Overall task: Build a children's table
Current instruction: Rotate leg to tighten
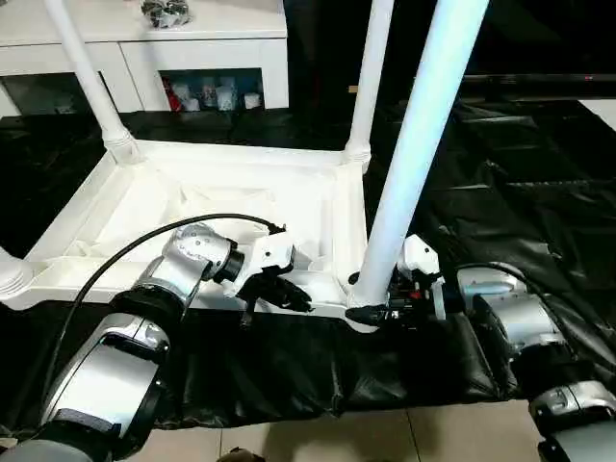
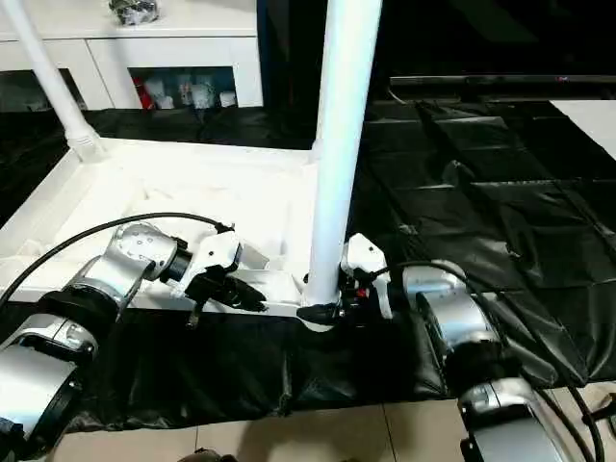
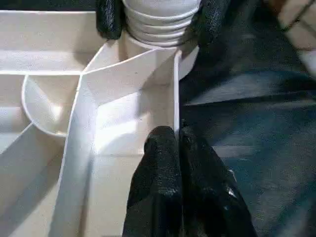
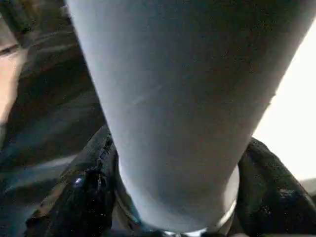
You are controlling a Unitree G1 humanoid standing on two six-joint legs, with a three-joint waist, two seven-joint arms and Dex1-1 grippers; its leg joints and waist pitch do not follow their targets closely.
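The near leg (image 1: pixel 414 144) ran past the top edge, its tip unseen. The small items behind the cabinet's glass doors (image 1: pixel 212 93) were too small to identify. The tabletop (image 1: pixel 58 260) was cropped at the left.

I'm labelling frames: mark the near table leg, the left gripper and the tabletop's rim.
near table leg (image 1: pixel 414 154), left eye view, mid shaft.
left gripper (image 3: pixel 177 140), left wrist view, fingertips.
tabletop rim (image 1: pixel 226 154), left eye view, far edge.

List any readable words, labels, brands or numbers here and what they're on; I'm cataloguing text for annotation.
No readable text anywhere.
Table top and legs: plain white, no markings.
Small items behind the cabinet's glass doors: too small to read.
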